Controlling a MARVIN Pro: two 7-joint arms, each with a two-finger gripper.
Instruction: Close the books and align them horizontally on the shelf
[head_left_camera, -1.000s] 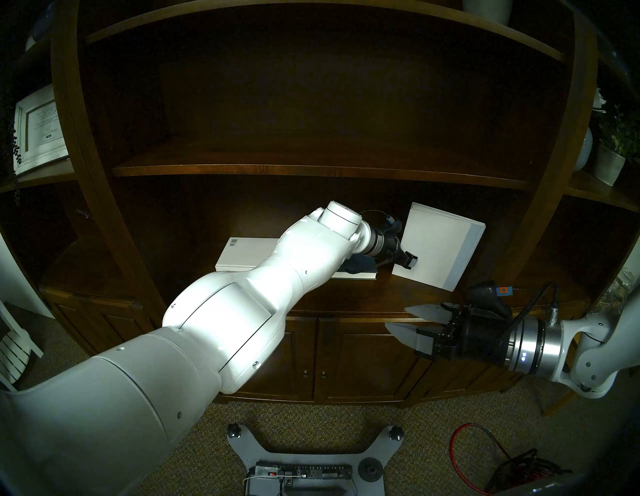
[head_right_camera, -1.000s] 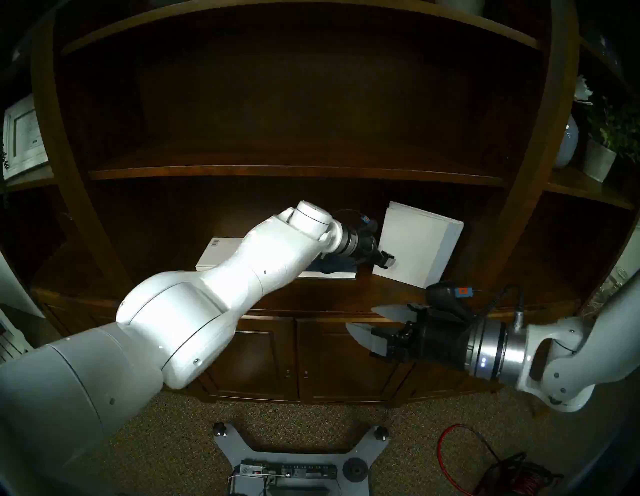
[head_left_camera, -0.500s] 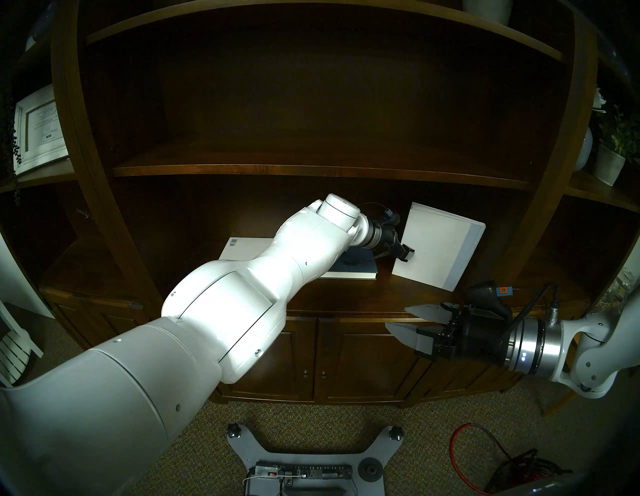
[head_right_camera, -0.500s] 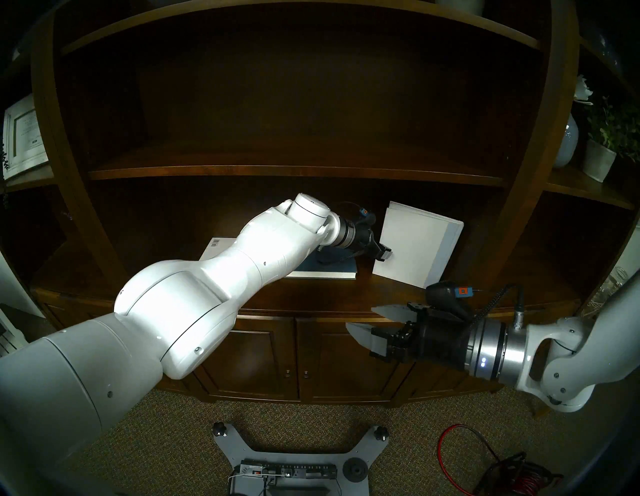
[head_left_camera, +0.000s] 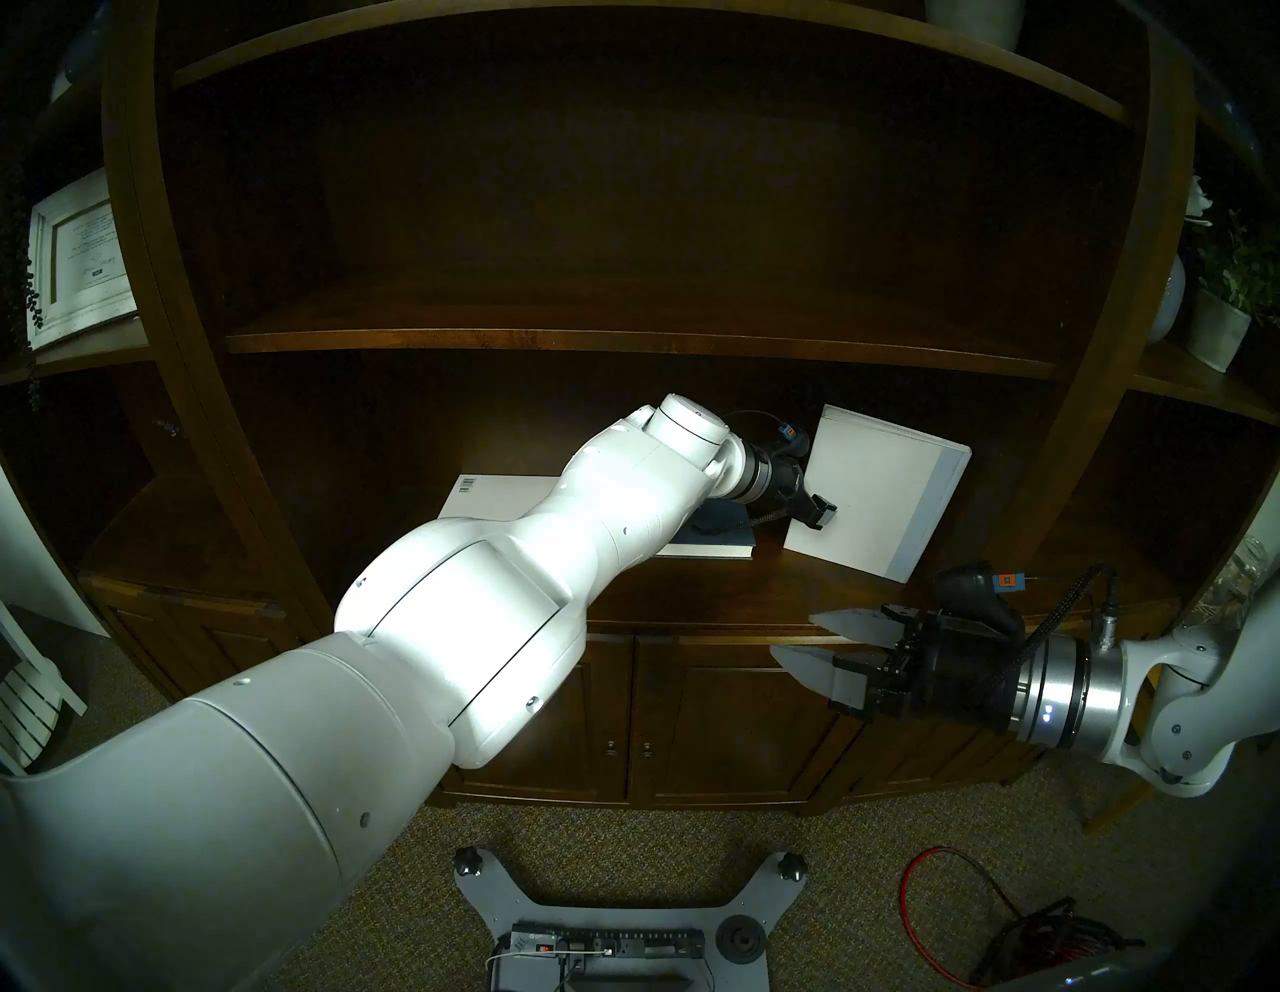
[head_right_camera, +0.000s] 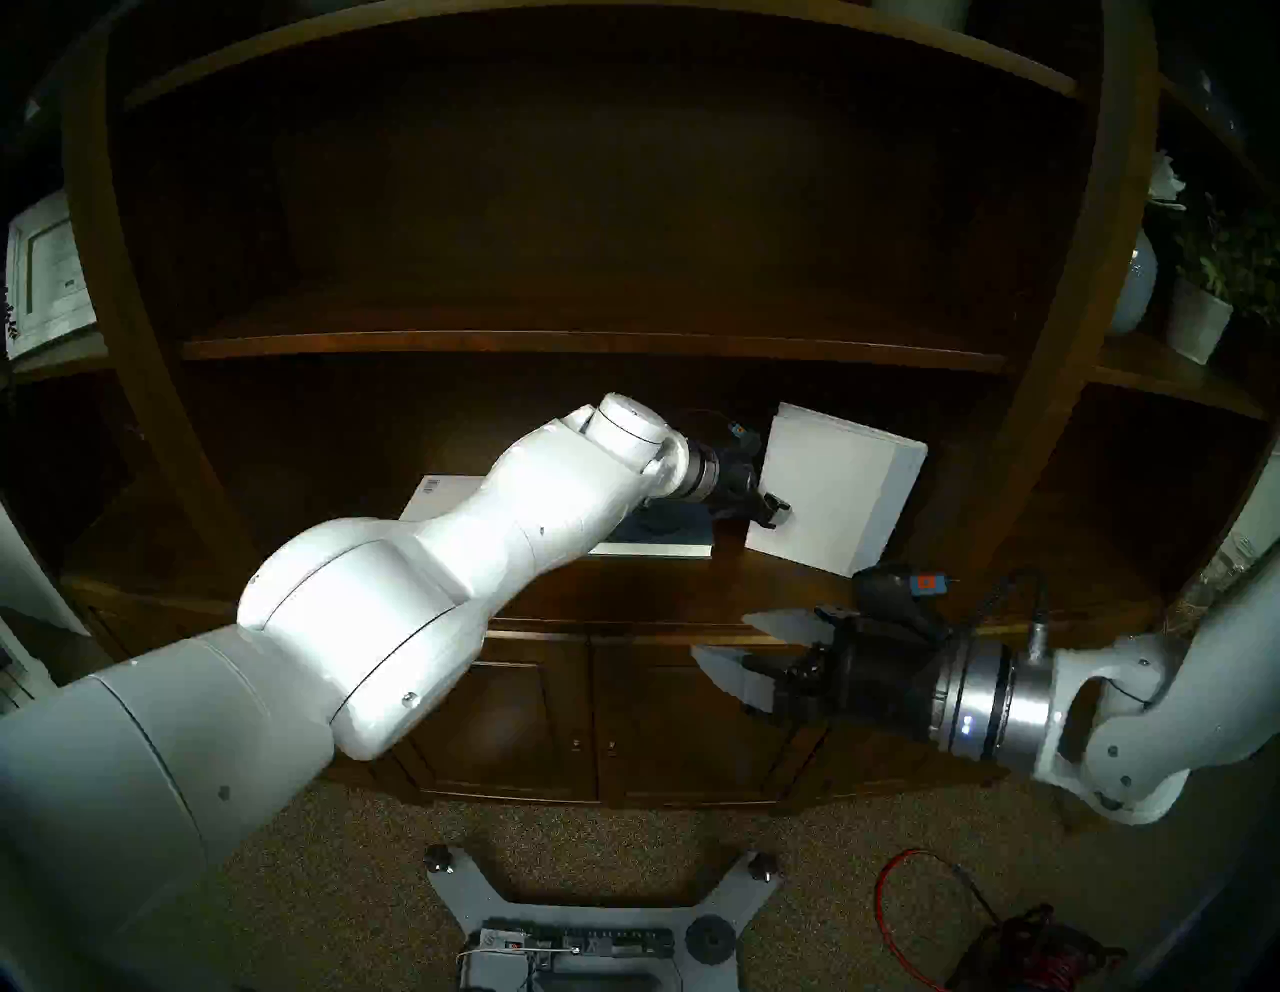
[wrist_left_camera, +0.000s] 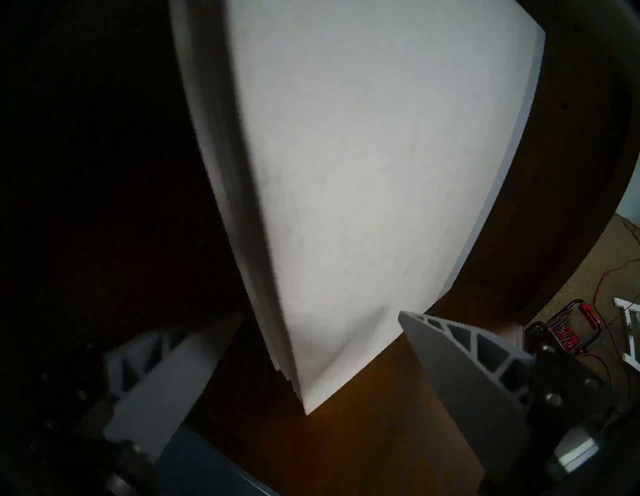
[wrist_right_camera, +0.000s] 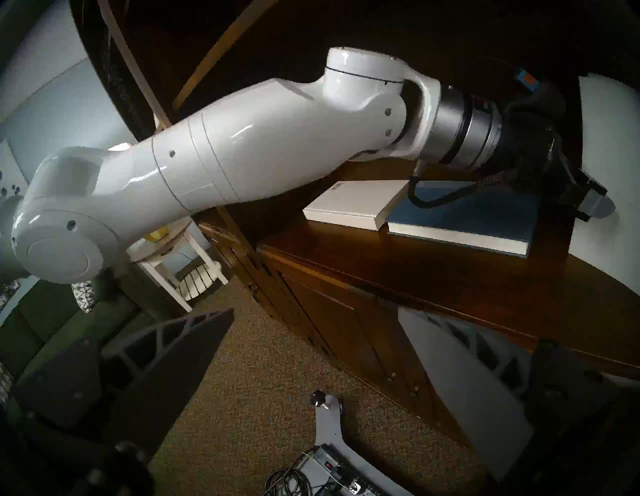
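Observation:
The shelf (head_left_camera: 692, 596) holds three closed books, two lying flat and one standing up. The white book with a barcode (head_left_camera: 485, 502) lies at the left. The blue book (head_left_camera: 720, 540) lies beside it, half hidden by my left arm. The larger white book (head_left_camera: 880, 492), with a grey-blue spine strip, stands at the right, turned askew. My left gripper (head_left_camera: 819, 516) is open at this book's near-left corner. In the left wrist view the corner (wrist_left_camera: 346, 207) sits between the two fingers (wrist_left_camera: 460, 363). My right gripper (head_left_camera: 807, 637) is open and empty in front of the shelf's edge.
A thinner shelf board (head_left_camera: 623, 339) runs close above the books. A white-framed picture (head_left_camera: 76, 256) stands at the far left, and a potted plant (head_left_camera: 1226, 305) at the far right. Cabinet doors (head_left_camera: 692, 727) lie below. The robot base (head_left_camera: 596, 921) and a red cable (head_left_camera: 970, 893) lie on the carpet.
My left wrist has risen slightly and edged right at the larger white book's corner, uncovering more of the blue book. The books and my right arm have not moved.

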